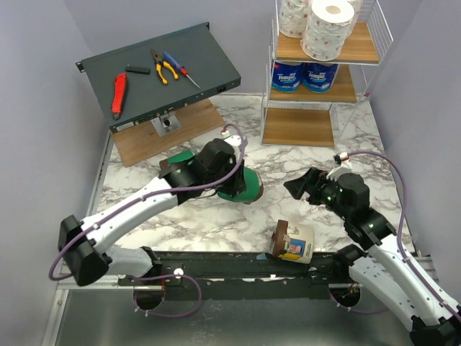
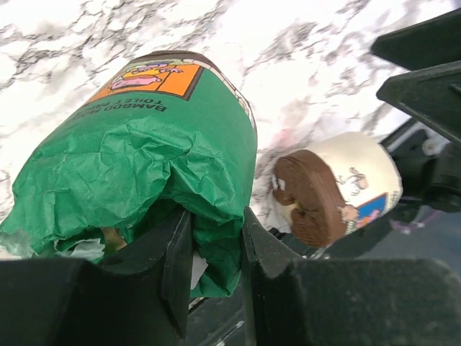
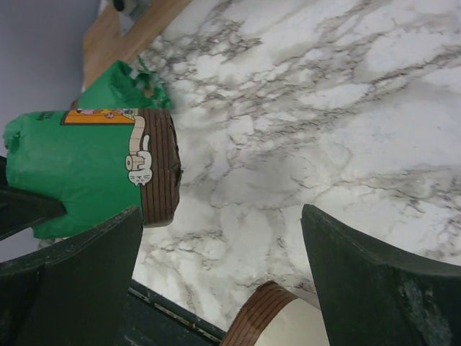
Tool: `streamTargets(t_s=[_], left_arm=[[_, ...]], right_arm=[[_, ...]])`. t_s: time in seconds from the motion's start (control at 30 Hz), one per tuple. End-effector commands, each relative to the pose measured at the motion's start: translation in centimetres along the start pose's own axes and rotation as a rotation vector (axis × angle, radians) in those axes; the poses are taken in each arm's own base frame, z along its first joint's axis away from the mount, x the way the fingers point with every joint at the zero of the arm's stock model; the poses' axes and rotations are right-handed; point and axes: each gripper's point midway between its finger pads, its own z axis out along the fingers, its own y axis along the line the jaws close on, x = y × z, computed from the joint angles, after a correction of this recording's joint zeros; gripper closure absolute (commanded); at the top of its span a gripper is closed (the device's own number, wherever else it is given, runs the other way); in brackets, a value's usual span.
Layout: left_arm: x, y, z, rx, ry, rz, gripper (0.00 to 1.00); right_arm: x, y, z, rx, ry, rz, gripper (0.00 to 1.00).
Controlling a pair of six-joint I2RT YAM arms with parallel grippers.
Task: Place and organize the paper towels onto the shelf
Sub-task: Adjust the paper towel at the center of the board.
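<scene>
Evidently left gripper point(image 2: 215, 252) pinches green roll point(image 2: 137, 151) by crumpled wrapper: light, soft, likely tearable; body grip safer. Right gripper point(image 3: 223, 245) spread, empty.

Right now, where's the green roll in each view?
Top external: green roll at centre.
Left wrist: green roll fills the left half.
Right wrist: green roll at the left edge.
Shared landmark: the cream roll, lying near it in all three.

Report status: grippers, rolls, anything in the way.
Left gripper shut on green roll, at its wrapper end. Right gripper open, empty. Cream-and-brown roll lies loose, untouched. Nothing seen blocking the shelf.
</scene>
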Motion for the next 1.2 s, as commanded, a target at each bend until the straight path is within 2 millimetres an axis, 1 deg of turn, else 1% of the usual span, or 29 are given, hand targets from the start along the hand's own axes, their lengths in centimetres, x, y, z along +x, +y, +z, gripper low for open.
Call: streamTargets(t_s=[0.0,0.07,0.17,0.3,0.47,0.6,0.8,0.9,1.03,1.17], left_arm=[[-0.4,1.6,1.9,-0.152,0.092,0.132,0.77],[-0.2,1.7,3.2,-0.180,0.134,0.161,0.77],[0.4,1.8,5.4,-0.205,0.195,0.195,0.77],[0.9,1.3,7.4,-0.220,0.247,0.238,0.77],[1.8,1.1,8.8,-0.229,0.292,0.272,0.73],[2.2,0.8,9.2,-0.224,0.303,0.277,0.67],[1.4,-0.1,8.4,-0.208,0.272,0.274,0.42],[0.6,-0.9,7.6,-0.189,0.241,0.265,0.35],[-1.2,-2.4,5.2,-0.162,0.175,0.259,0.28],[-2.7,-3.1,1.5,-0.134,0.068,0.233,0.23]], right_arm=[[0.6,-3.3,0.3,0.180,0.023,0.002,0.07],[0.7,-3.6,0.5,0.200,0.033,0.005,0.07],[0.6,-3.5,0.4,0.197,0.030,0.007,0.07],[0.4,-3.4,0.2,0.190,0.012,0.014,0.07],[0.2,-3.3,0.0,0.187,0.000,0.018,0.07],[0.2,-3.4,0.1,0.190,0.000,0.017,0.07],[0.3,-3.5,0.2,0.198,0.009,0.013,0.06],[0.3,-3.5,0.2,0.199,0.014,0.014,0.06],[0.2,-3.5,0.2,0.204,0.010,0.015,0.04],[0.1,-3.4,0.4,0.204,0.014,0.015,0.03]])
